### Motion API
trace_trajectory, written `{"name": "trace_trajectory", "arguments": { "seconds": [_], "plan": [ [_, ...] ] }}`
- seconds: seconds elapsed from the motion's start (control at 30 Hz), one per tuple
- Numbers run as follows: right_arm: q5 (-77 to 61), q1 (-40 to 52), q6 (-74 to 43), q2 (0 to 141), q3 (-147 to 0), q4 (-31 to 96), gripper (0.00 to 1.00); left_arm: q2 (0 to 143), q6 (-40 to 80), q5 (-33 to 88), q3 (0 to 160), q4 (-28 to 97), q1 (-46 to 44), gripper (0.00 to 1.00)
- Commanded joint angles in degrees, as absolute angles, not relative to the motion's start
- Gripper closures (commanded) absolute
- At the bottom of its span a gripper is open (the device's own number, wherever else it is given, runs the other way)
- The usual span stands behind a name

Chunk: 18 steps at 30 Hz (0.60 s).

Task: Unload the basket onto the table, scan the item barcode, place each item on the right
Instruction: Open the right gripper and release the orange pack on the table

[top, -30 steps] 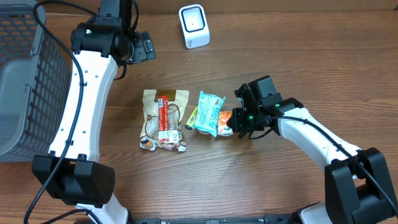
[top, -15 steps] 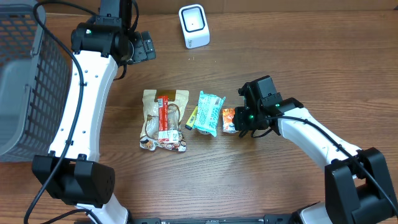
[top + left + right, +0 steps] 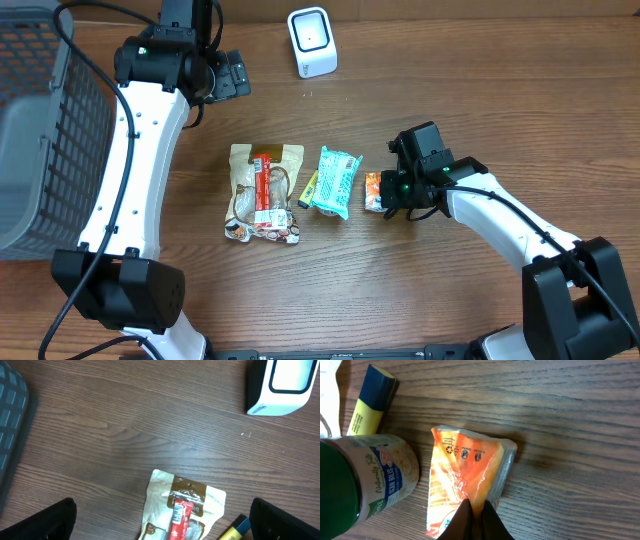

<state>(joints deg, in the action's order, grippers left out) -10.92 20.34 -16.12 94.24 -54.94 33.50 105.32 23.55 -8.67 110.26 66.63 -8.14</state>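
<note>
A small orange snack packet point(image 3: 372, 191) lies on the wooden table right of centre. My right gripper point(image 3: 392, 195) is shut on its crumpled edge. In the right wrist view the dark fingertips point(image 3: 487, 517) pinch the orange packet point(image 3: 465, 475), with film bunched between them at my right gripper point(image 3: 476, 515). The white barcode scanner point(image 3: 312, 40) stands at the far edge, also seen as the scanner point(image 3: 282, 385) in the left wrist view. My left gripper point(image 3: 235, 75) hangs open left of the scanner, high above the table, holding nothing.
A teal packet point(image 3: 336, 181), a yellow-and-blue marker point(image 3: 309, 186) and a tan pouch with a red stick point(image 3: 265, 190) lie left of the orange packet. A grey mesh basket point(image 3: 40, 130) fills the left edge. The left arm's white link spans the table's left side.
My right gripper has drawn the orange packet a little to the right, opening a gap between it and the teal packet. The left arm has not moved.
</note>
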Motion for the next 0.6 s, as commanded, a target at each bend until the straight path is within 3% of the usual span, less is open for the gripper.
{"name": "trace_trajectory", "arguments": {
  "seconds": [0.0, 0.07, 0.2, 0.57],
  "plan": [
    [-9.6, 20.6, -17.9, 93.6, -54.7, 33.7, 0.82, 103.8, 22.7, -9.1, 111.5, 66.7, -8.3, 0.0],
    [-9.4, 20.6, -18.2, 93.6, -54.7, 34.1, 0.63, 103.8, 22.7, -9.1, 111.5, 66.7, -8.3, 0.0],
    [-9.4, 20.6, -18.2, 93.6, -54.7, 34.1, 0.43, 103.8, 22.7, -9.1, 111.5, 66.7, -8.3, 0.0],
    [-11.8, 18.7, -18.5, 93.3, -58.3, 38.1, 0.31, 103.8, 22.7, -9.1, 111.5, 66.7, -8.3, 0.0]
  ]
}}
